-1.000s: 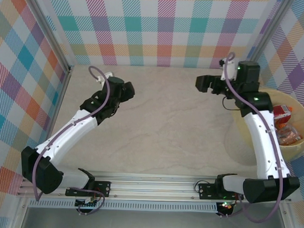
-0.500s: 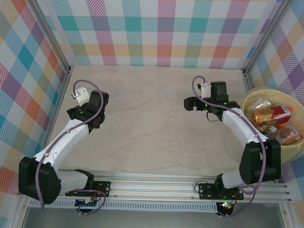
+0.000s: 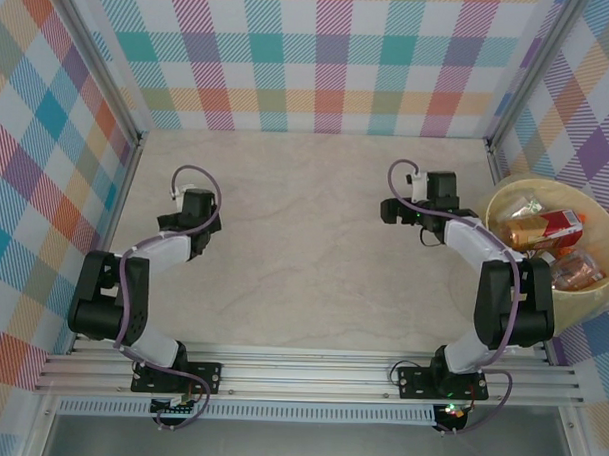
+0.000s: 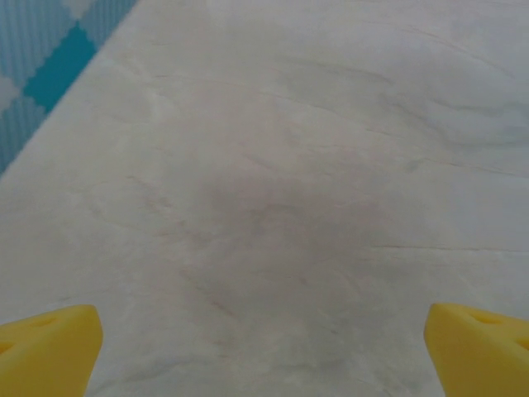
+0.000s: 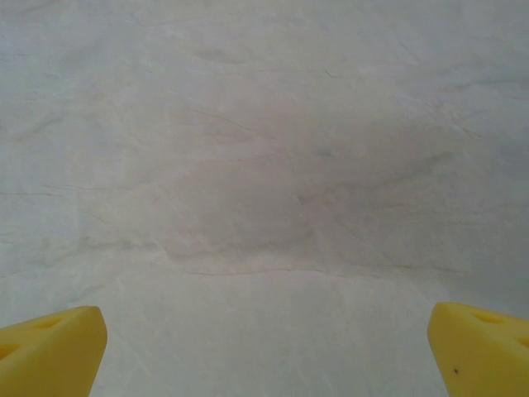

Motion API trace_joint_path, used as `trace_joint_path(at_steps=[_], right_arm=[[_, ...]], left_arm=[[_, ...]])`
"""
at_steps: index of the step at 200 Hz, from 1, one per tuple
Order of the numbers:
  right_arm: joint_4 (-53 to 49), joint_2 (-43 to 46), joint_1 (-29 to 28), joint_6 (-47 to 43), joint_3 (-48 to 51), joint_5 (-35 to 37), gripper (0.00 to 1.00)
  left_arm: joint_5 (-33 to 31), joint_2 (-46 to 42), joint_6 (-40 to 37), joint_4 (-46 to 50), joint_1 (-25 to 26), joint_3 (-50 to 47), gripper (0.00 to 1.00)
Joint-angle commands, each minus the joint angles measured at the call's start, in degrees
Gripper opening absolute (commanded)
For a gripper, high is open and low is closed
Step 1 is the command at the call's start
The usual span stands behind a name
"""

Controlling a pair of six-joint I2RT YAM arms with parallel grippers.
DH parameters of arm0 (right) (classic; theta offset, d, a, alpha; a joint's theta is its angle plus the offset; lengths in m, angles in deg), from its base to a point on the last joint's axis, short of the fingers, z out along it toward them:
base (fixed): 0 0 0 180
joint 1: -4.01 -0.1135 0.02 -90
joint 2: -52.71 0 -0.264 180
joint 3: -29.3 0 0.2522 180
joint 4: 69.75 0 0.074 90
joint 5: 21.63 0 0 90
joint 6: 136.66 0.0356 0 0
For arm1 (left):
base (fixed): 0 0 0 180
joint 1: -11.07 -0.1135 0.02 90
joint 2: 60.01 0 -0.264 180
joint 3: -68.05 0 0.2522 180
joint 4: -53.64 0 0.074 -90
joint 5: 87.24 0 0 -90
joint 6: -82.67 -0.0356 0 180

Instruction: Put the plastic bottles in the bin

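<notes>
left gripper (image 4: pixel 264 351) spread wide, empty, right gripper (image 5: pixel 266 351) likewise, above table (image 3: pixel 304 248)

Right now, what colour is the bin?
Pale yellow. The bin shows best in the top external view.

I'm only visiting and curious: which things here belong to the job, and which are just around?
Job: plastic bottles; bin holding them.
Just around: table; checked walls; metal rail.
</notes>
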Motion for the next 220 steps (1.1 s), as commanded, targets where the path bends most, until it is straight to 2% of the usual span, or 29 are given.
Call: trace_joint_path(at_steps=[1, 11, 39, 86, 95, 104, 114, 122, 131, 141, 171, 190, 199, 220], right_arm=[[3.22, 0.55, 2.30, -0.27, 2.24, 0.05, 1.00], [4.59, 0.59, 3.41, 0.15, 3.45, -0.48, 1.00], [11.77, 0.86, 4.37, 1.10, 7.66, -0.70, 1.00], [27.53, 1.54, 4.45, 1.19, 17.13, 2.81, 1.00], [29.81, 2.01, 4.41, 1.38, 18.69, 3.15, 1.00], [31.36, 2.73, 4.46, 0.94, 19.66, 3.17, 1.00], [34.63, 3.21, 4.40, 0.57, 21.38, 3.09, 1.00], [35.87, 3.49, 4.54, 0.60, 22.17, 2.84, 1.00], [38.28, 3.58, 4.48, 0.19, 23.66, 2.10, 1.00], [41.70, 3.58, 4.47, 0.14, 25.79, 1.90, 1.00], [65.47, 0.71, 4.55, 0.45, 36.28, 2.59, 1.00], [59.23, 1.26, 4.81, 0.44, 33.76, 2.32, 1.00], [52.33, 1.37, 5.59, 1.49, 30.39, 1.76, 1.00], [53.22, 1.34, 6.45, 1.94, 30.85, 0.55, 1.00]], left_arm=[[10.43, -0.01, -5.00, -16.43, -2.59, -6.10, 1.00], [10.66, 0.60, -5.40, -26.35, -2.61, -11.15, 1.00], [10.49, -0.75, -5.48, -29.65, -2.34, -14.21, 1.00], [11.34, -0.71, -5.86, -31.76, -2.25, -15.28, 1.00], [13.71, 0.03, -6.77, -36.00, -2.26, -17.51, 1.00], [13.30, 3.73, -7.76, -48.51, -2.09, -21.23, 1.00], [12.35, 0.38, -5.72, -39.70, -2.34, -19.98, 1.00], [10.25, 2.38, -6.71, -43.52, -1.76, -19.77, 1.00], [10.64, 1.15, -6.08, -39.74, -1.68, -19.19, 1.00], [10.41, 1.76, -6.35, -41.94, -1.69, -19.58, 1.00], [10.47, 1.40, -6.28, -41.25, -1.73, -19.52, 1.00], [10.56, 1.36, -6.36, -41.20, -1.73, -19.50, 1.00], [10.56, 1.36, -6.34, -41.21, -1.73, -19.57, 1.00], [10.56, 1.36, -6.29, -41.20, -1.71, -19.51, 1.00]])
